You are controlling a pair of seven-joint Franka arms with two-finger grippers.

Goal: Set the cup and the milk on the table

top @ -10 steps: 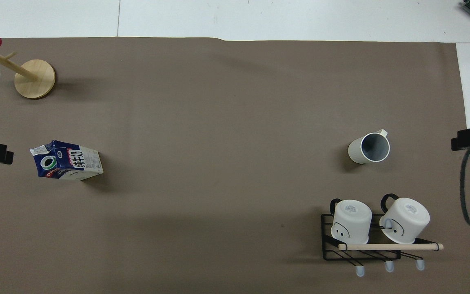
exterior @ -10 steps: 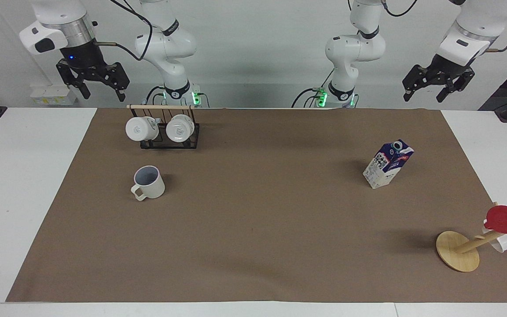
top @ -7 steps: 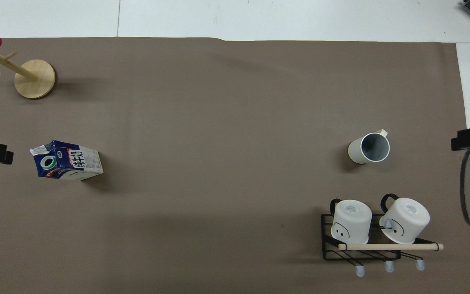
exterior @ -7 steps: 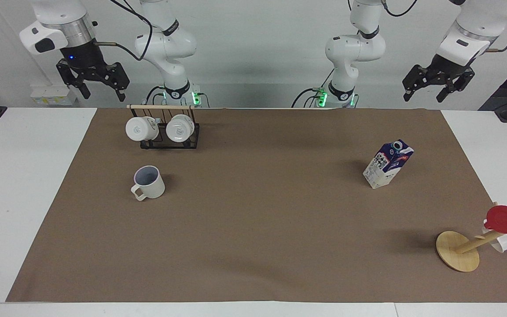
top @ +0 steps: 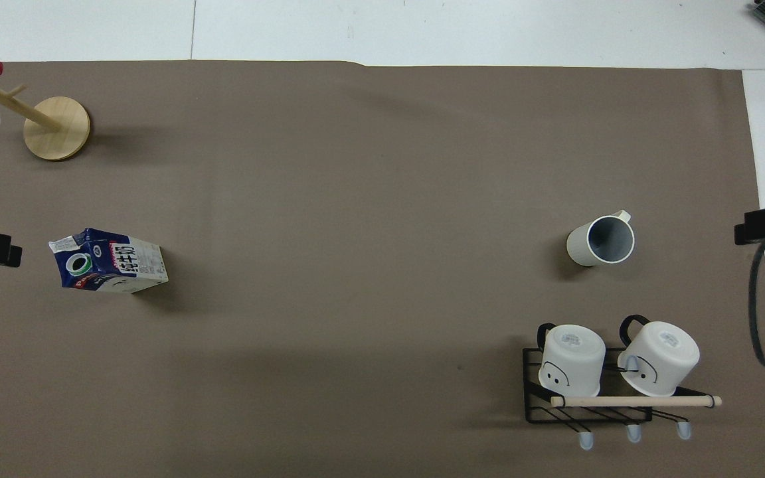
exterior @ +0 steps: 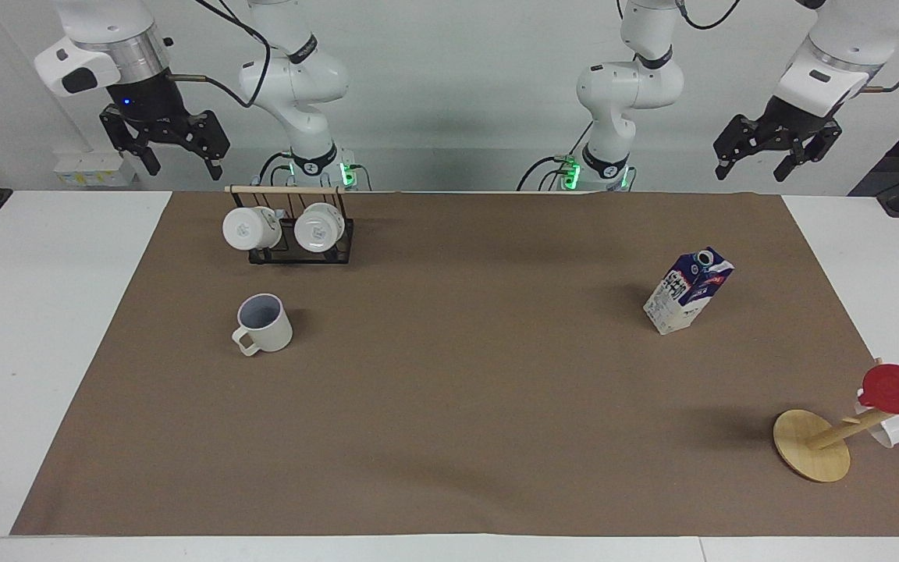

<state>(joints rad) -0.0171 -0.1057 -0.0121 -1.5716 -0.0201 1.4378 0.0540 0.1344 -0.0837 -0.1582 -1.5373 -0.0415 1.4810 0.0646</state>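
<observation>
Both sets of fingers are spread open and empty, hanging high over the left and right sides of the tabletop [exterior: 59,328]. The cup [exterior: 264,325] sits upright well below the right gripper [exterior: 176,153], and the milk [exterior: 688,290] well below the left gripper [exterior: 763,160]. Both already stand on the mat, so the arms probably just hang clear rather than bump either.

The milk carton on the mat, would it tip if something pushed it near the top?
Probably. The milk carton stands tall on a small base, so a high push would likely topple it. Its flat cardboard sides look easy to grip, though they may dent.
</observation>
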